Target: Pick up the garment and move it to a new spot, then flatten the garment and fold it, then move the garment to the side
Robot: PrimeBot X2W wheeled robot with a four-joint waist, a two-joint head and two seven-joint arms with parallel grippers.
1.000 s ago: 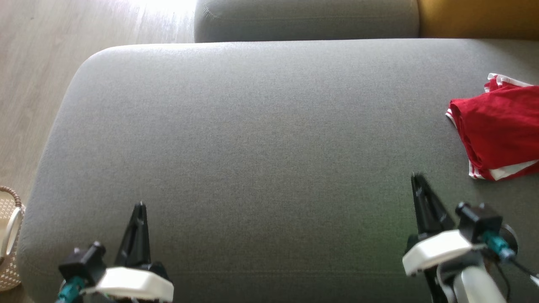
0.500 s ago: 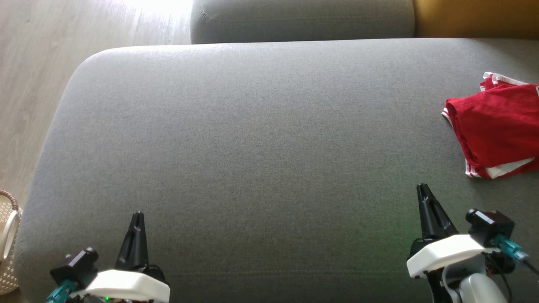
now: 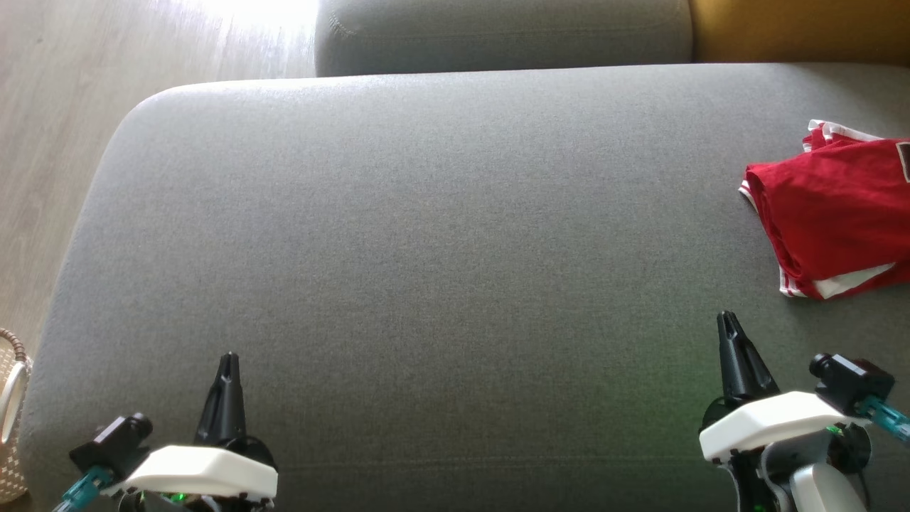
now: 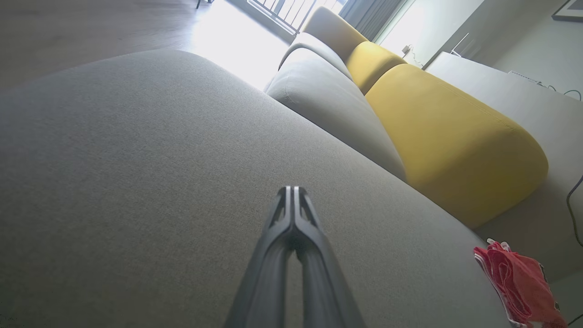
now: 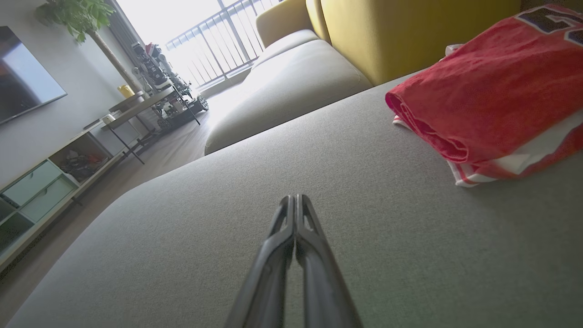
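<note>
Head view: folded red garment (image 3: 832, 220) with white trim, lying on the grey seat (image 3: 426, 249) at the right edge, partly cut off by the frame. The right claw (image 3: 726, 316), fingers together and empty, is near the garment, below and left of it, not touching. The left claw (image 3: 228, 358), fingers together and empty, is at lower left, well apart from the garment. Left wrist view: left claw (image 4: 293, 189) pressed together over bare seat, the garment (image 4: 514, 284) far off at lower right, below a yellow cushion (image 4: 446, 150). Right wrist view: right claw (image 5: 294, 198) together, the garment (image 5: 492, 91) near, up and right of the tips.
</note>
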